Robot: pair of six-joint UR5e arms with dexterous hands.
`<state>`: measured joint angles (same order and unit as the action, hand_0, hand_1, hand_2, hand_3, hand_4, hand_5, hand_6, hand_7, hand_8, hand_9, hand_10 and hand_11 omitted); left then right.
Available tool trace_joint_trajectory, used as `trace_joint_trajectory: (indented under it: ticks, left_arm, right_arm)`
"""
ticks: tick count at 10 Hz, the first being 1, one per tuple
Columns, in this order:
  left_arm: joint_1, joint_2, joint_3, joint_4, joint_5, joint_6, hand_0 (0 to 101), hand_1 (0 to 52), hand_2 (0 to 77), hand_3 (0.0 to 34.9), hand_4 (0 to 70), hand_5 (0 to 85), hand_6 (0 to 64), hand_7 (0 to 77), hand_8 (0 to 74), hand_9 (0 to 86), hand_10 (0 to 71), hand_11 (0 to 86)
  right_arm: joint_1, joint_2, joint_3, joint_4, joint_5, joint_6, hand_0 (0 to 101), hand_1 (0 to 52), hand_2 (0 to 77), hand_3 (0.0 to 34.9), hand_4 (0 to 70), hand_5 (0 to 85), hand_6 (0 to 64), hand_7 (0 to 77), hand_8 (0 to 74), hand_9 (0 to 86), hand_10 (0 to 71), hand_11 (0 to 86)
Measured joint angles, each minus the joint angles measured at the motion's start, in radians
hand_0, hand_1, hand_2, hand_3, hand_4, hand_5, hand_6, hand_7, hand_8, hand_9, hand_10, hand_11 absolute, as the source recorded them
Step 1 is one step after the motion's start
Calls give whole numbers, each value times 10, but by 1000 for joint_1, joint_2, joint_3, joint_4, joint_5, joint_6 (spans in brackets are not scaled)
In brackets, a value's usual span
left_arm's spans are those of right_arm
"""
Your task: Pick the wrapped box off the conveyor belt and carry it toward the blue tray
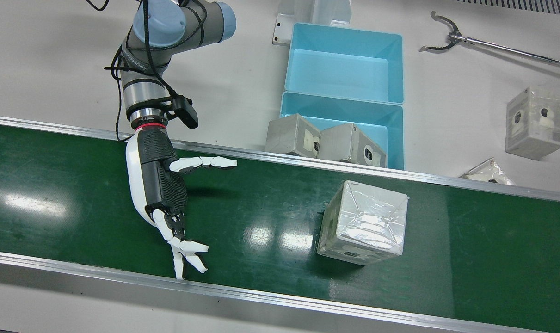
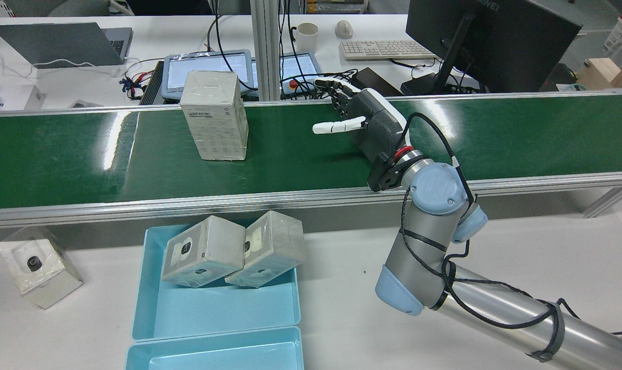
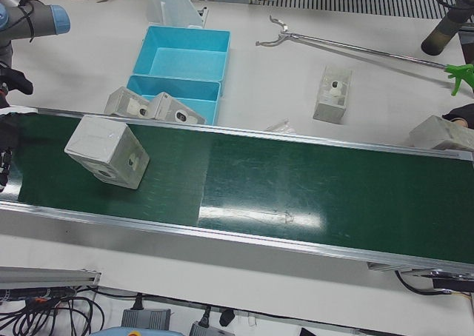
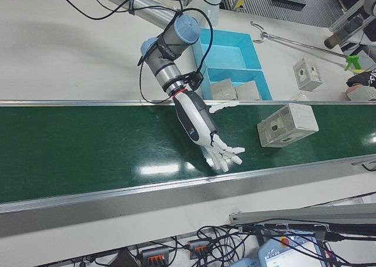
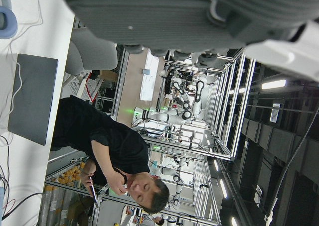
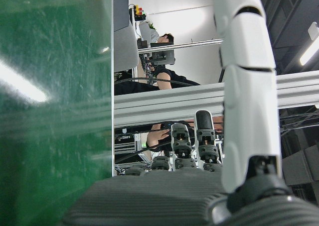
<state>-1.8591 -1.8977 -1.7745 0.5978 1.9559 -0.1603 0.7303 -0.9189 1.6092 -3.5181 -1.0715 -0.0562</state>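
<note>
On the green conveyor belt (image 1: 53, 185), closest to the operators' side, the right robot hand (image 1: 162, 185) hovers low over the surface with its fingers (image 1: 187, 254) spread apart and holding nothing; its thumb sticks out sideways toward the wrapped box (image 1: 363, 222). That box stands on the same belt, well apart from the right robot hand, wrapped in shiny clear film and turned slightly askew to the belt's edges. In the rear view it stands upright, nearer the far rail of the belt.

Beyond the belt's inner rail, on the white counter (image 1: 53, 69), lies the blue tray (image 1: 344, 62), a pair of joined light-blue compartments. Two wrapped boxes (image 1: 323, 141) lean side by side in the compartment nearest the belt; the other compartment holds nothing.

Farther along the counter another wrapped box (image 1: 534, 122) stands by itself, with a crumpled piece of clear film (image 1: 488, 172) near the belt rail and a long metal grabber tool (image 1: 492, 44) beyond it.

The left robot hand (image 5: 199, 17) shows only as a blurred dark shape at the edge of its own camera, so I cannot tell how its fingers stand.
</note>
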Motion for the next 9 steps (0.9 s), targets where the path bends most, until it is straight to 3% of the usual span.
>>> trace_joint_trajectory:
  ticks: [9]
  left_arm:
    - [0,0,0,0,0,0,0,0,11,0,0,11,5,0,5,0,5,5]
  right_arm:
    - [1,0,0,1,1,1,496,180,125,0,87,256,55,65,11,33,0,5]
